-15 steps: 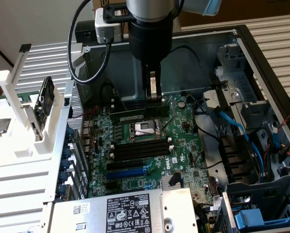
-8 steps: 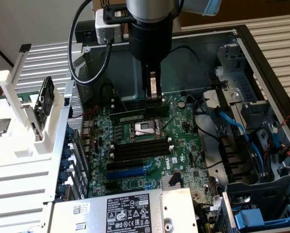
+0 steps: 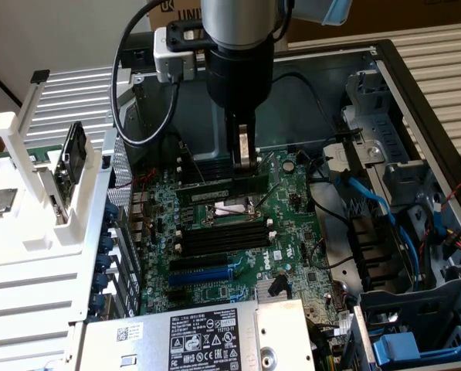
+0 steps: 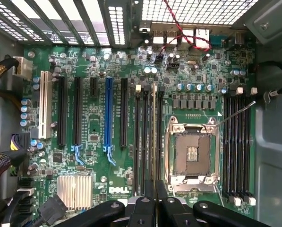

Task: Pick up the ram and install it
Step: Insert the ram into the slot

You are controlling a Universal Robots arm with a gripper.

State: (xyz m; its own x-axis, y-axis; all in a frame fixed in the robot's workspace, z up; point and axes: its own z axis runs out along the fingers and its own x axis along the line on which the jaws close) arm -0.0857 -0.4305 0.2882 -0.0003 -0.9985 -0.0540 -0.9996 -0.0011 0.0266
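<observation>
**A:** Gripper state to be recorded?

**B:** The gripper [image 3: 245,166] is seen lowered into the open case. In the wrist view its fingers [image 4: 147,201] are drawn close together, with only a narrow gap left. The thin top edge of the ram [image 4: 154,132] runs into that gap and is taken as gripped.

**A:** Ram position?

**B:** The ram is held on edge above the memory slots just beside the CPU socket [image 4: 192,156]. Those slots lie in the bank between the socket and the blue expansion slot [image 4: 108,113]. In the exterior view the ram [image 3: 215,190] is seen as a green strip directly under the fingers. It is not yet seated.

**A:** Legible writing?

**B:** "DELL" is read in white on the motherboard [image 4: 93,118], near the gripper, at the Dell logo [image 4: 119,190]. A black-and-white label [image 3: 193,336] is noted on the silver power supply, but its small print cannot be read.

**A:** Other slots?

**B:** Four black memory slots [image 3: 222,236] with white end clips are seen unfilled on the socket's other side.
</observation>
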